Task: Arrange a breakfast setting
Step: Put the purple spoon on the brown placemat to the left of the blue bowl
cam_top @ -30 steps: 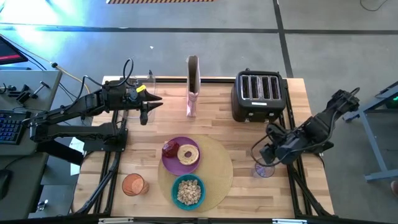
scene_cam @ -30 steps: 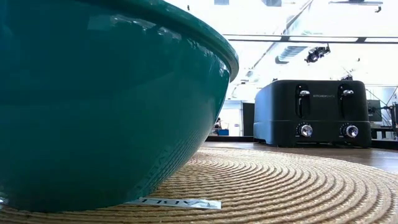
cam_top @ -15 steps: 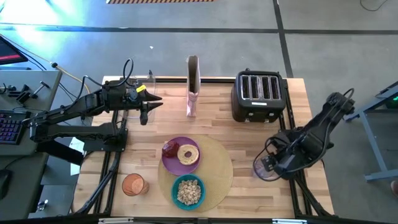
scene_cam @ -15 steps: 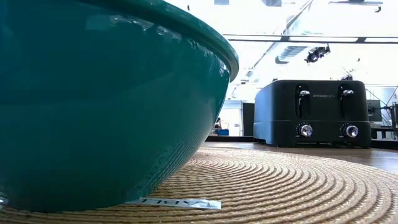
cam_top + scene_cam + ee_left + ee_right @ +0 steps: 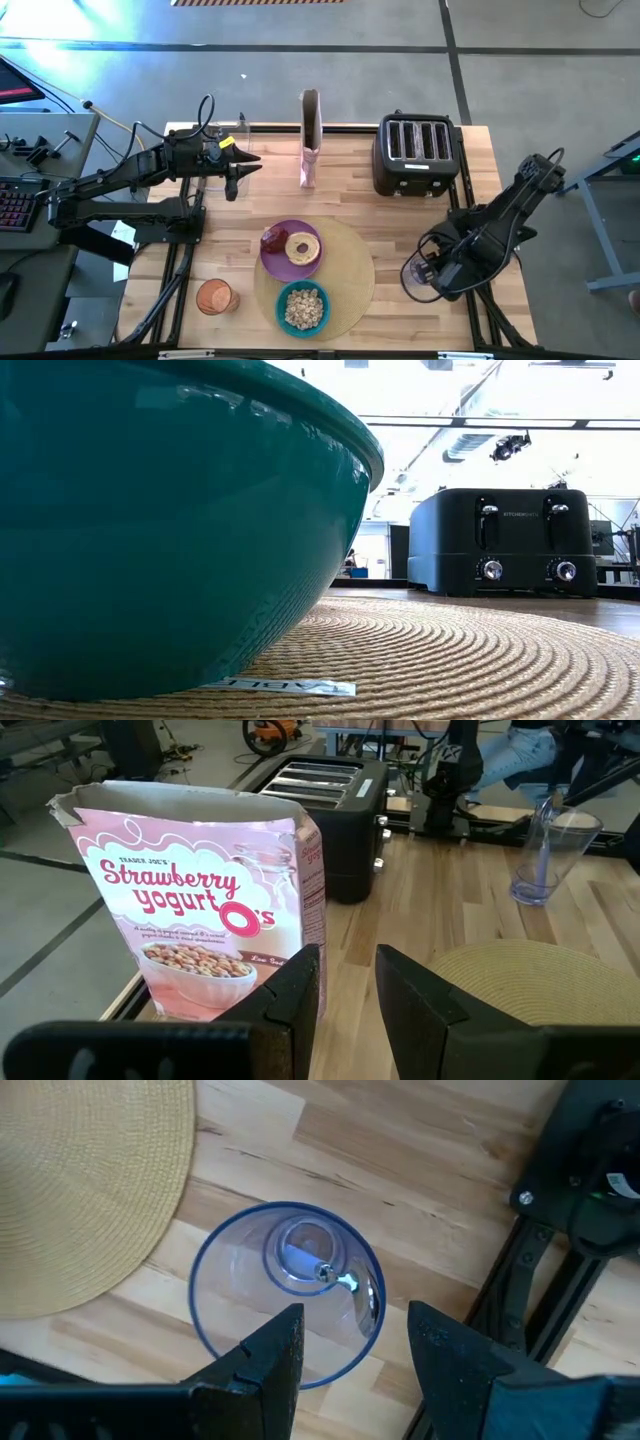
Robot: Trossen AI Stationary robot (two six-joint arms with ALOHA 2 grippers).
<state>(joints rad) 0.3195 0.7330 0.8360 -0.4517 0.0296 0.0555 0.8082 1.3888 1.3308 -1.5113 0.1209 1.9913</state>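
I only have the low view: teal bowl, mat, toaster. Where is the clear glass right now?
Observer: The clear glass stands upright on bare table just right of the mat, not on it.
Operator: And the right gripper?
Observer: The right gripper is directly above the glass, looking down into it.
Operator: What about the left one?
Observer: The left gripper waits at the back left, facing the cereal box, open and empty.

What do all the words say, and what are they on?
"TRADER JOE'S" – top of the pink cereal box.
"Strawberry yogurt O's" – big letters on the same box.
Small print under that name: too small to read.
White lettering on the black toaster: too small to read.
White tag on the tan mat: upside down, unreadable.
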